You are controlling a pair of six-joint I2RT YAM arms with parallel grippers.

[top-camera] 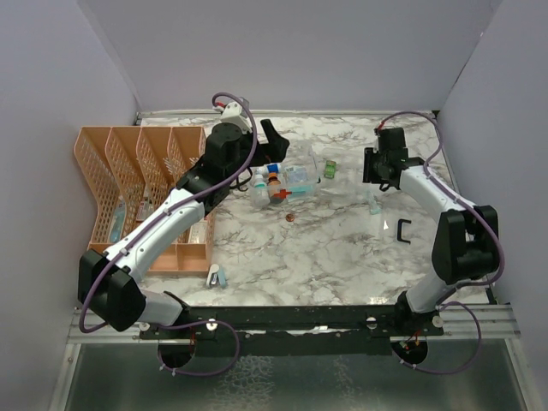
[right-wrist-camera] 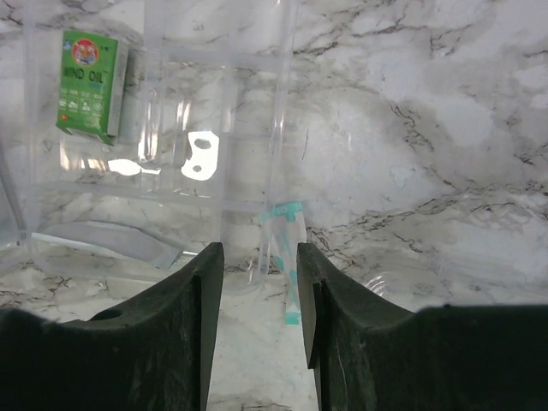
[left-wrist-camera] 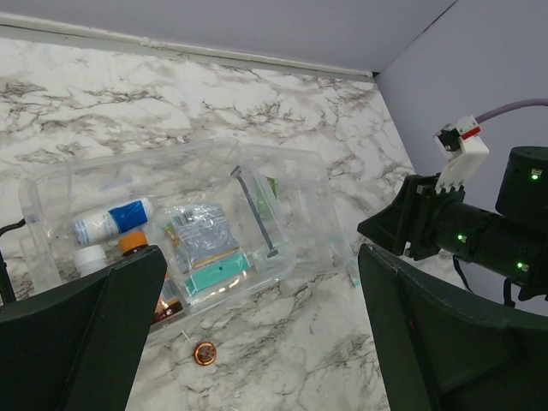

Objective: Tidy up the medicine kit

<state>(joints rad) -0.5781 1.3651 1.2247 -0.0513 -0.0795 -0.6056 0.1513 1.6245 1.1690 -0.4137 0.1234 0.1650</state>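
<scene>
The medicine kit (top-camera: pixel 301 182), a clear plastic box (left-wrist-camera: pixel 295 171), lies open mid-table. Inside are a blue-labelled bottle (left-wrist-camera: pixel 111 221), an orange-capped vial (left-wrist-camera: pixel 133 242) and a clear bag with a teal card (left-wrist-camera: pixel 205 248). My left gripper (top-camera: pixel 274 137) hangs above it, wide open and empty (left-wrist-camera: pixel 261 253). My right gripper (top-camera: pixel 377 180) sits low at the kit's right side, jaws partly apart (right-wrist-camera: pixel 259 253). A thin clear packet with teal print (right-wrist-camera: pixel 288 257) lies on the table beyond the fingertips, and I see no grip on it. A green box (right-wrist-camera: pixel 89 81) shows through the kit's clear plastic (right-wrist-camera: pixel 248 60).
An orange lattice organizer (top-camera: pixel 128 184) fills the left side. A copper coin (left-wrist-camera: pixel 204 353) lies just in front of the kit. A black clip (top-camera: pixel 402 231) sits near the right arm, and a small pale item (top-camera: pixel 214 276) lies by the organizer's front corner. Walls enclose three sides.
</scene>
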